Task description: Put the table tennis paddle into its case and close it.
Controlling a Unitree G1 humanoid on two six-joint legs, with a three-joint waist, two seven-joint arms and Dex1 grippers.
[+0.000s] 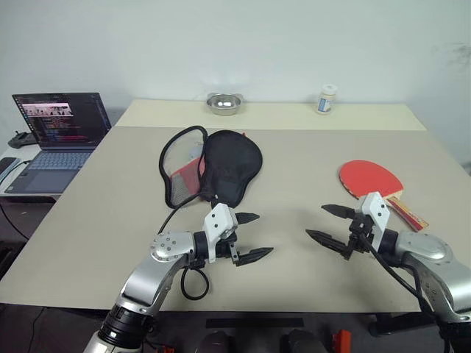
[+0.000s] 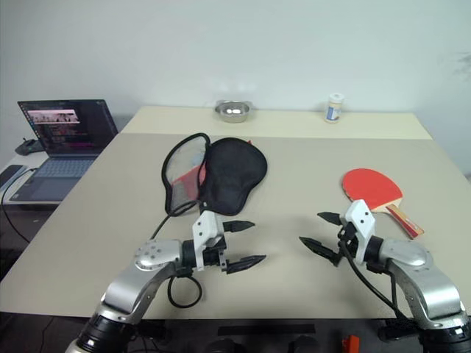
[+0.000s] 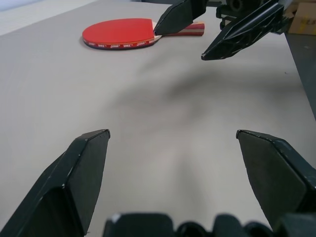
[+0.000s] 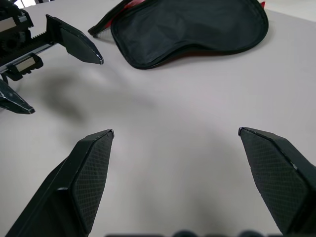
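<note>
Left eye view is showing the bench (image 1: 294, 294) carrying everything, a broad beige top with a paler second bench butted against its far edge. On its left half the case (image 1: 229, 168) is lying flat and unzipped, black fabric uppermost, with a red, mesh-fronted flap (image 1: 182, 170) folded out to its left. It is looking soft and limp, so it is likely sagging and sliding when pushed rather than holding its mouth wide; the stiffer black trim around the opening seems the best place to pinch it. Well apart on the right half, the table tennis paddle (image 1: 370, 179) is lying red face up, handle (image 1: 409, 212) pointing toward the near right corner. It is looking light, rigid and thin, with grippy rubber on the face; because it is sitting flat on the bench, the wooden handle appears the surest hold, taken across its edges. The left gripper (image 1: 252, 236) is hovering just short of the case, spread wide and holding nothing; the right gripper (image 1: 329, 222) is hovering near the paddle's handle, likewise wide and empty.

How far the zip is running is hard to tell, and the case's interior is hidden under the black flap. Right gripper parts are covering part of the paddle's handle. At the far edge a small metal bowl (image 1: 224, 104) and a white bottle (image 1: 327, 99) are standing, their contents unreadable.
</note>
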